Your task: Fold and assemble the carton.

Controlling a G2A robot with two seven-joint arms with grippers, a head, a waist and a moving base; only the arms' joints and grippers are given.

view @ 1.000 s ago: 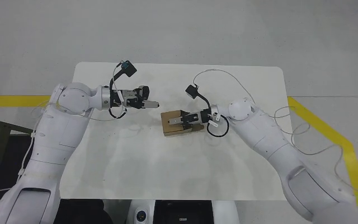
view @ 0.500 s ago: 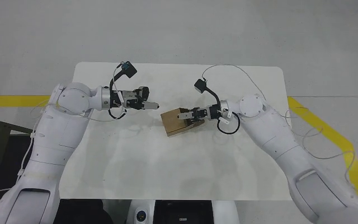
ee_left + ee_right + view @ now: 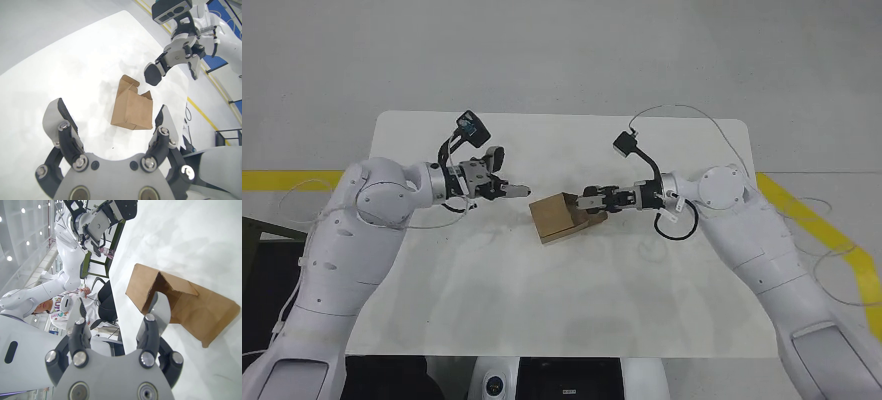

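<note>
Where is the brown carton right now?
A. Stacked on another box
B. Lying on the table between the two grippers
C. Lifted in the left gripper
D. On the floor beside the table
B: the carton lies on the table, with the open left gripper to one side and the open right gripper at the other, neither gripping it.

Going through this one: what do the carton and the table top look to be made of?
The carton looks like thin brown cardboard with a matte finish: sharp creases and raw cut flap edges show. The table has a smooth white top with faint scuffs, perhaps laminate or painted board; the look leaves that open.
</note>
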